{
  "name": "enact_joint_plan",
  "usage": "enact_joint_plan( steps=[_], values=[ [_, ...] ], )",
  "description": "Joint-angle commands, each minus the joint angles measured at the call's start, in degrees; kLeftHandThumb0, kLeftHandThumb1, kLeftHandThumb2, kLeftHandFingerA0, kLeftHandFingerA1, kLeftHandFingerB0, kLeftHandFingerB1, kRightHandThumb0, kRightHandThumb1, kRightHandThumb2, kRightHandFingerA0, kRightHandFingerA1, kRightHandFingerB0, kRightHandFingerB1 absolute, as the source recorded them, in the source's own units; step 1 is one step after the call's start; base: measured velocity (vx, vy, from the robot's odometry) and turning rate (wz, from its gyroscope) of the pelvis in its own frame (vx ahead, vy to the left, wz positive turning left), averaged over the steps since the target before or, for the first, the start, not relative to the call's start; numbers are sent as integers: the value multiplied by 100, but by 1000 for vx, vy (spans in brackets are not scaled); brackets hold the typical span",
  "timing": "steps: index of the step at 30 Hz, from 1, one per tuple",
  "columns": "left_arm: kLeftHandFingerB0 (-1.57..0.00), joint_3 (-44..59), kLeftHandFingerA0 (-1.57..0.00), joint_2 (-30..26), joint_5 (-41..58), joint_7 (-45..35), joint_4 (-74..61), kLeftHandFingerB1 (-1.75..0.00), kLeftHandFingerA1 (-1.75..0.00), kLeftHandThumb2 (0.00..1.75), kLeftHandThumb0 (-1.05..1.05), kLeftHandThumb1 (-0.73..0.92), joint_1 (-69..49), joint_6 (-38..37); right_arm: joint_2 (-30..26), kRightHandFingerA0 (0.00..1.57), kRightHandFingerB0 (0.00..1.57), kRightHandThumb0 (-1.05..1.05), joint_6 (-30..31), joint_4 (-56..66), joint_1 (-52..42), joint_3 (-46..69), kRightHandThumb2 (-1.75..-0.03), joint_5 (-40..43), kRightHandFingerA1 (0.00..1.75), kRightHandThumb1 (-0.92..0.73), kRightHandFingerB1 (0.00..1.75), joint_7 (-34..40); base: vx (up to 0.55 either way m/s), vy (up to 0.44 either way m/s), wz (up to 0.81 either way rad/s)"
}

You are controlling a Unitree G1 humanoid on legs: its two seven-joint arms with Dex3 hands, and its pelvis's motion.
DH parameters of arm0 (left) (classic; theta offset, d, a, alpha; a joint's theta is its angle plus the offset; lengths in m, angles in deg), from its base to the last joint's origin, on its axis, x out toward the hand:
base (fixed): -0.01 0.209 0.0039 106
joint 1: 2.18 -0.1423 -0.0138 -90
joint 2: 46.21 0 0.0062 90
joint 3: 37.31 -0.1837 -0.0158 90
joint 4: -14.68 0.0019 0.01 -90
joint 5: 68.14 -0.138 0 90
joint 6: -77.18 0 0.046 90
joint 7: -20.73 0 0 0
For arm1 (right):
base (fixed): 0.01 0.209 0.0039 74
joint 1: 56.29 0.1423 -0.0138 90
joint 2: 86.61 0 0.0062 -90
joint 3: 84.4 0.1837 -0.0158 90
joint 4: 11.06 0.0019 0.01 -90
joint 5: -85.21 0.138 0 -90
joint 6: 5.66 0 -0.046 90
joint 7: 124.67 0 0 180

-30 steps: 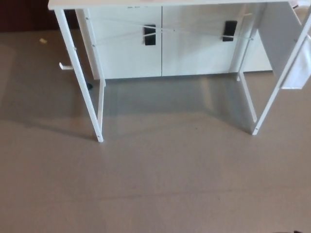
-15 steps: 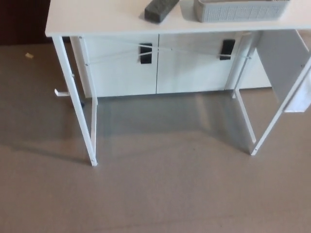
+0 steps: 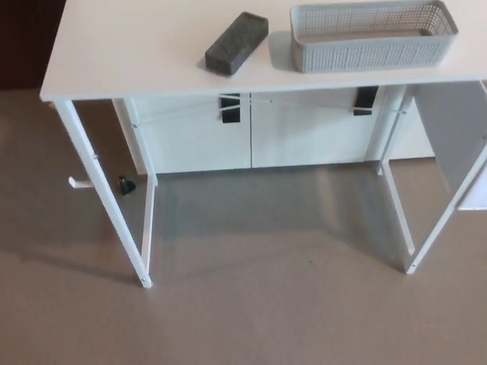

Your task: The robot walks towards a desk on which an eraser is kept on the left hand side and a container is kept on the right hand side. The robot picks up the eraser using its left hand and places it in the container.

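A dark grey block eraser (image 3: 237,42) lies at an angle on the white desk (image 3: 129,57), near the middle of its top. To the eraser's right stands a light grey perforated container (image 3: 371,36), a long basket with an open top, close to the desk's front edge. A small gap separates the two. Neither of my hands shows in the head view.
The desk stands on thin white legs (image 3: 106,199) over a brown carpet. Behind it sits a white cabinet (image 3: 251,129) with two black handles. A small black object (image 3: 125,185) lies on the floor by the left leg.
The whole picture has shifted down as the camera rose and came closer. The eraser and container now show in full.
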State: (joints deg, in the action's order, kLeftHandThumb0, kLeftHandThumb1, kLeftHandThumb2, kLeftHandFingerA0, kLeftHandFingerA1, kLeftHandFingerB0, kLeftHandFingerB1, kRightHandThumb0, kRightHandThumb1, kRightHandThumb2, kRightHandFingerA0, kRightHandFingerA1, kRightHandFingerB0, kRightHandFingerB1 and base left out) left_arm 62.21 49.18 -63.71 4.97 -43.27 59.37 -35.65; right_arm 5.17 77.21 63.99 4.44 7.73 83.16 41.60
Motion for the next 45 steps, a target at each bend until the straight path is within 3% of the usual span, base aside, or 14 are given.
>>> enact_joint_plan(
  steps=[1, 2, 6, 7, 10, 11, 13, 14, 15, 31, 45],
  values=[
    [-29, 22, -30, 125, -14, 235, -331, -39, -39, 71, -43, 52, -124, -30, -22, 73, 48, -32, -184, 13, -56, -49, -54, -19, 55, -50, 48, -13, 135, -32, -8],
    [-32, 51, -35, 171, 41, 242, -395, -31, -32, 58, -37, 60, -121, 53, -22, 73, 48, -33, -180, 31, -69, -52, -54, -13, 55, -50, 48, -9, 146, -16, -10],
    [-31, 74, -35, 333, 22, 445, -850, -30, -31, 58, -35, 62, -222, 352, -26, 72, 47, -33, -214, 70, -120, -85, -54, -9, 55, -51, 48, -25, 162, 77, -11],
    [-30, 63, -30, 369, 3, 478, -898, -39, -39, 71, -42, 54, -228, 381, -21, 73, 48, -33, -229, 54, -105, -97, -54, -10, 55, -51, 49, -25, 235, 175, -6],
    [-29, -19, -30, 423, -124, 533, -841, -40, -40, 71, -43, 53, -228, 332, -11, 73, 47, -32, -214, 71, -100, -113, -54, 8, 55, -51, 48, -34, 331, 249, -8],
    [-31, -64, -36, 387, -216, 570, -822, -31, -32, 59, -36, 60, -245, 333, -8, 74, 48, -33, -211, 89, -109, -119, -55, 16, 55, -51, 48, -35, 176, 140, 15],
    [-32, -133, -36, 327, -337, 626, -818, -31, -32, 59, -37, 60, -261, 357, -5, 74, 47, -33, -203, 100, -96, -120, -55, 17, 55, -52, 48, -24, 115, 91, 5],
    [-30, -152, -31, 315, -363, 630, -755, -39, -40, 71, -42, 53, -236, 245, -4, 73, 47, -33, -182, 126, -89, -110, -54, 37, 55, -51, 48, -34, 116, 6, 10],
    [-33, -186, -37, 258, -468, 684, -678, -31, -33, 58, -35, 60, -208, 132, 6, 74, 48, -34, -170, 118, -66, -108, -54, 44, 55, -51, 48, -28, 127, -14, 12],
    [-35, -388, -41, 49, -670, 792, -438, -32, -34, 58, -37, 58, -275, -235, -35, 75, 47, -35, -248, 117, -125, -198, -55, -33, 54, -53, 47, -31, 139, -163, 6],
    [-36, -497, -44, -85, -870, 998, -301, -32, -35, 58, -40, 58, -119, -371, -4, 73, 46, -35, -323, 17, -78, -270, -55, -24, 54, -52, 47, -39, 130, 32, 0]
  ],
)
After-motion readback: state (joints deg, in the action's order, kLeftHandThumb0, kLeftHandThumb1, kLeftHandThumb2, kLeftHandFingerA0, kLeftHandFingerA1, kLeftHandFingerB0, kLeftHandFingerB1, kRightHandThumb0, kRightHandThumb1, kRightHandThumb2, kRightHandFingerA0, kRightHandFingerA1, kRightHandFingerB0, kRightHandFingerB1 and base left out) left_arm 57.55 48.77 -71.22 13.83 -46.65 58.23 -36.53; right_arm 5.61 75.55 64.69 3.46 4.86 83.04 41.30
